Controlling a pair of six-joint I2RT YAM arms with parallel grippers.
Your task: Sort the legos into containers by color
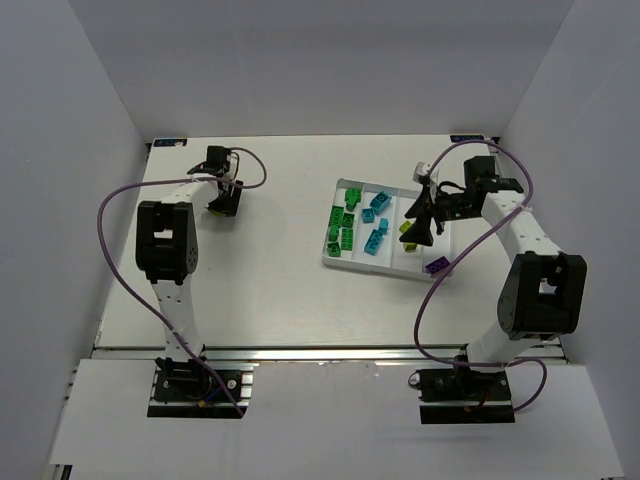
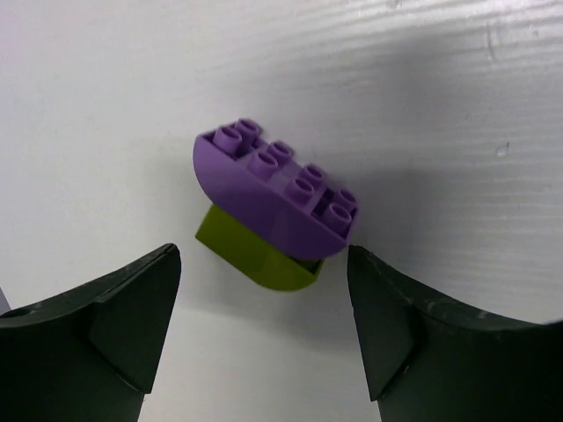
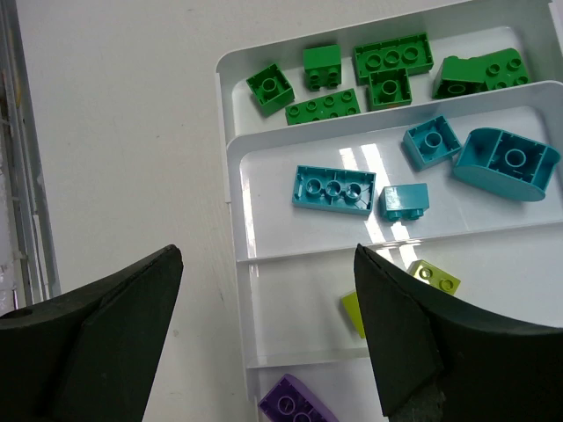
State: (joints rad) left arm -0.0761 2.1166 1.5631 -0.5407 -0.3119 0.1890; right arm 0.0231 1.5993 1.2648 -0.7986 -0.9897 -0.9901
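A purple lego point(image 2: 277, 189) sits stacked on a lime lego point(image 2: 255, 255) on the table at the far left. My left gripper point(image 2: 264, 338) is open just short of this pair, one finger on each side; in the top view it point(image 1: 222, 200) hides most of the pair. The white tray point(image 3: 230, 176) holds several dark green legos point(image 3: 387, 66) in its first compartment, cyan legos point(image 3: 334, 189) in the second, lime legos point(image 3: 433, 275) in the third and a purple lego point(image 3: 295, 406) in the fourth. My right gripper point(image 3: 268, 338) is open and empty above the tray's end.
The tray point(image 1: 370, 266) lies right of centre on the white table, tilted a little. White walls enclose the table on the left, back and right. Purple cables loop from both arms. A metal rail point(image 3: 22, 176) runs along the table edge.
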